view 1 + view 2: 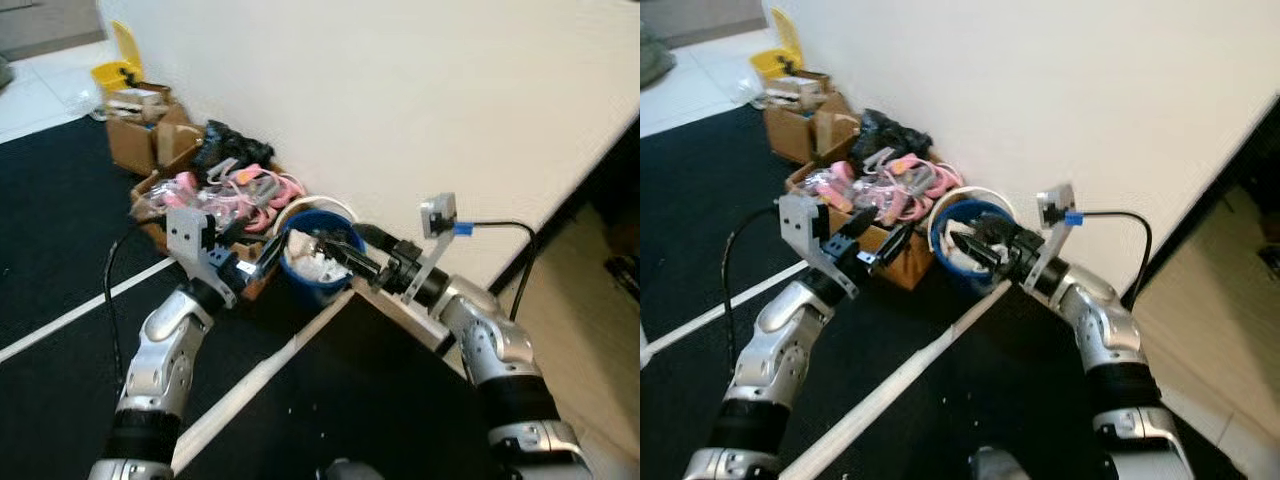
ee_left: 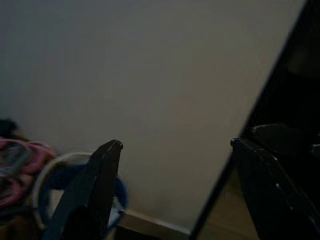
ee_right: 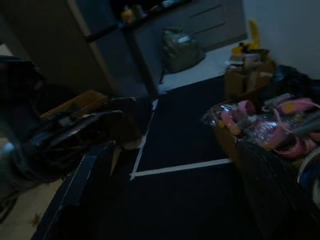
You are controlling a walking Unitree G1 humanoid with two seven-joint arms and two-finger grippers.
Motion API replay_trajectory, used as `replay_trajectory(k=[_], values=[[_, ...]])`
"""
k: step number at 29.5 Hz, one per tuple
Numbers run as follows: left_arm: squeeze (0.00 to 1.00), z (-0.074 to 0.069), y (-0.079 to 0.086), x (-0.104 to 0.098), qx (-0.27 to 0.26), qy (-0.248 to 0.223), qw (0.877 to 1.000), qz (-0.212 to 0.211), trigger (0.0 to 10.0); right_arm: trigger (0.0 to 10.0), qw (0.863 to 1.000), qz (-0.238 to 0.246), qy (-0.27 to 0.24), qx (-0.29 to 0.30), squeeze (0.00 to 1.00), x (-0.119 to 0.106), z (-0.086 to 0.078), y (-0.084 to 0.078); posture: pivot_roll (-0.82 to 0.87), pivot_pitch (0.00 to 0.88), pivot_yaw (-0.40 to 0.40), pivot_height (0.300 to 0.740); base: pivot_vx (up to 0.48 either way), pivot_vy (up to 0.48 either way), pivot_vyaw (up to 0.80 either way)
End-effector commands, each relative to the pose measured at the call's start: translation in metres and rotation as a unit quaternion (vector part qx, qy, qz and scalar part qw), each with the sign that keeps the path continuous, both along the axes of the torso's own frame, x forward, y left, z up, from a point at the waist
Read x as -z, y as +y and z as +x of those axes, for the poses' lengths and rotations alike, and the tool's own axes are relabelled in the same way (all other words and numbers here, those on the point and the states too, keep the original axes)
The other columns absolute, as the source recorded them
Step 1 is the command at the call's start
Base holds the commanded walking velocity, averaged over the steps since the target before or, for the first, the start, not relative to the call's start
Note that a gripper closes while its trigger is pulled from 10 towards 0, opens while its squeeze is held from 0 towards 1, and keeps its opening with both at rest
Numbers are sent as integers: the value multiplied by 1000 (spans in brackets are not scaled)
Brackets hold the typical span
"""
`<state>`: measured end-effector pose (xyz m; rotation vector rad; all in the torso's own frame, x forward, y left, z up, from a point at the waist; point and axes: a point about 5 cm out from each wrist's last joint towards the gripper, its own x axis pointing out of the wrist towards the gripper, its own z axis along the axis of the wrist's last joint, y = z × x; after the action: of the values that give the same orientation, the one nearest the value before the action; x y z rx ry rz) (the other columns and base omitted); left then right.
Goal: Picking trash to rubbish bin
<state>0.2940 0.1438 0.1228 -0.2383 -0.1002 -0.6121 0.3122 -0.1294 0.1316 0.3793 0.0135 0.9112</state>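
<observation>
Blue rubbish bin standing upright on the dark floor against the white wall, its round mouth facing up and ringed by a white rim. Crumpled white trash lies inside the bin, below the rim; its shape is too crumpled to give a long axis.

Right gripper is held in the air well short of the bin, on the robot's side of it, its long black fingers lying roughly level and pointing toward the cardboard box; the tips are well short of the white trash. In the right wrist view the two fingers stand well apart with nothing between them.

Left gripper is held in the air well short of the bin and the box, fingers pointing toward the bin and the wall. In the left wrist view its fingers are spread wide, empty, with the bin's rim seen past one of them.

Cardboard box touching or just beside the bin, filled with pink items in clear wrapping. A black bag lies beyond that box along the wall; further along stand more cardboard boxes and a yellow object.

White tape line runs across the floor on the near side of the bin; a pale strip runs from the bin's foot toward the robot.
</observation>
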Motion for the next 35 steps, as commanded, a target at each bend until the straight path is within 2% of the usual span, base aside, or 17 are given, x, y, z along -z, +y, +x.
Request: replay_trajectory(k=[1,21,35], values=[[0,0,-4,0,5,0,1000,-7,10000,10000,1000,-9,9,-2,0,2,0,-3,15,0,-36,740,0,0,-800],[0,-4,-4,3,29,-4,999,-11,10000,10000,1000,-15,2,2,0,2,2,0,-1,0,-23,740,0,0,-800],[0,-4,-3,5,15,-2,1000,-11,10000,10000,1000,-15,3,7,0,4,1,-1,6,0,-29,740,0,0,-800]])
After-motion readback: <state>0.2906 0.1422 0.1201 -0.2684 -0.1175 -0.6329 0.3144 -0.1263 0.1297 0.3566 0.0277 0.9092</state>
